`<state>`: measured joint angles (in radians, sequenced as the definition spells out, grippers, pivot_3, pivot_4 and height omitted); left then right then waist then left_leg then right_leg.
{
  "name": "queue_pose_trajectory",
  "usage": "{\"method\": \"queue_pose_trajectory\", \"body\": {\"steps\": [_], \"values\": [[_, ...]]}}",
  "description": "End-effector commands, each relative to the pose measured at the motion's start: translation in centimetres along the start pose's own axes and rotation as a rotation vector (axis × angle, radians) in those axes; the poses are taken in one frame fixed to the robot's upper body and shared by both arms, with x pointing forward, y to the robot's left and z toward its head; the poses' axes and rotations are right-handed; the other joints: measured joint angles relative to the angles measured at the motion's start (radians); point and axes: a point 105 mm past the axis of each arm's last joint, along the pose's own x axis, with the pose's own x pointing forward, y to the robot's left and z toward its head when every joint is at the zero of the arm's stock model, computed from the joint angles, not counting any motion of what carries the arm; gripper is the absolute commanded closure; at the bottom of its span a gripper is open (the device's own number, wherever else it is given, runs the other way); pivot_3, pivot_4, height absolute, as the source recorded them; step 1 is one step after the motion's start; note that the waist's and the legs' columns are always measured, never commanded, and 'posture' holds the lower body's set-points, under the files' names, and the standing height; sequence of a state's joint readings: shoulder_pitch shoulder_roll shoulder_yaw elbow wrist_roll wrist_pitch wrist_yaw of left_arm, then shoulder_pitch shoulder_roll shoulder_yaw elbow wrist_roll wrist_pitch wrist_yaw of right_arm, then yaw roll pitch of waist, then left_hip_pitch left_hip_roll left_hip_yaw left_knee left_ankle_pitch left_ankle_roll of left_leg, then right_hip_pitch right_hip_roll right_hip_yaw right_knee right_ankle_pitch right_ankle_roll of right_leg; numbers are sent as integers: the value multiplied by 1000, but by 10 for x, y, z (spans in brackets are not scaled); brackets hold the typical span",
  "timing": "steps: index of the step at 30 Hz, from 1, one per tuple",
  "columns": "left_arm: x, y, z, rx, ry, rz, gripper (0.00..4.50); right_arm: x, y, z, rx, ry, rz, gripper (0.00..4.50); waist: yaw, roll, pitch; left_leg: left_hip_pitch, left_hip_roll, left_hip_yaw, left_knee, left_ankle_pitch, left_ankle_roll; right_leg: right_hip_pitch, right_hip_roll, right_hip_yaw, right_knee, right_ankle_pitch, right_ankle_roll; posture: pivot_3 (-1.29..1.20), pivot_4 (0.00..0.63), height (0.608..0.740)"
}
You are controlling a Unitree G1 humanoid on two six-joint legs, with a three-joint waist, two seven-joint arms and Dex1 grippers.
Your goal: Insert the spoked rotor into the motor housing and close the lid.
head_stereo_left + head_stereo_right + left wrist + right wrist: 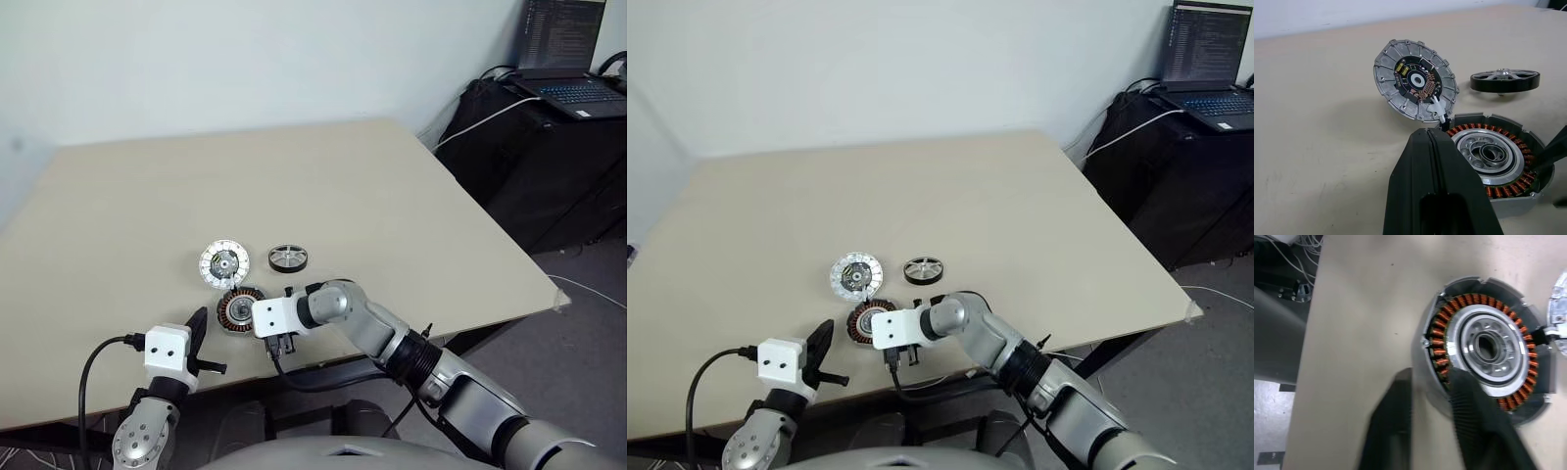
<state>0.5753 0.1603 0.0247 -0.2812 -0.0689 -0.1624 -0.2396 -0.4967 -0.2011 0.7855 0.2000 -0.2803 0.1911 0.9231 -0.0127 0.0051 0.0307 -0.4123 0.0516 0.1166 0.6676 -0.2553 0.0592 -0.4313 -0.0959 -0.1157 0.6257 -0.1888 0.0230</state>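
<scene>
The motor housing (1484, 345), a round puck with copper windings around a grey bearing centre, lies near the table's front edge (238, 308). The lid (1415, 81), a silver disc with pale segments, leans tilted against the housing's far side, joined to it by a white connector. The spoked rotor (288, 258) lies flat on the table, just right of the lid. My right gripper (1430, 377) straddles the housing's near wall, one finger outside and one on the windings, closing on that wall. My left gripper (1431, 134) is shut and empty, just left of the housing and pointing at it.
The beige table (294, 166) stretches far behind the parts. Its front edge runs close below the housing. Off the table's right side stands a dark stand with an open laptop (568, 59) and cables.
</scene>
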Motion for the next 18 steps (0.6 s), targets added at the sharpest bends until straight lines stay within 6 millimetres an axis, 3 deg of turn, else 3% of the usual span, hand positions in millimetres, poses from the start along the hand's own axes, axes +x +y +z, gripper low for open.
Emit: {"method": "queue_pose_trajectory", "body": {"steps": [1,12,15,18], "values": [[2,-1,5,1,-28,-2,4500,-1,-5,6,-29,-14,-9,3874,0,0,0,0,0,0,0,0,0,0,0,0,0,0,0,0,0,740],[2,-3,-1,-9,-24,-8,4500,-1,-6,6,-21,-21,-14,3874,1,0,0,0,0,0,0,0,0,0,0,0,0,0,0,0,0,740],[2,-5,-2,-11,-24,-13,4500,-1,-6,6,-19,-24,-12,4445,1,0,0,0,0,0,0,0,0,0,0,0,0,0,0,0,0,740],[2,-6,-1,-12,-24,-15,4500,-1,-6,7,-19,-25,-15,4481,1,0,0,0,0,0,0,0,0,0,0,0,0,0,0,0,0,740]]}}
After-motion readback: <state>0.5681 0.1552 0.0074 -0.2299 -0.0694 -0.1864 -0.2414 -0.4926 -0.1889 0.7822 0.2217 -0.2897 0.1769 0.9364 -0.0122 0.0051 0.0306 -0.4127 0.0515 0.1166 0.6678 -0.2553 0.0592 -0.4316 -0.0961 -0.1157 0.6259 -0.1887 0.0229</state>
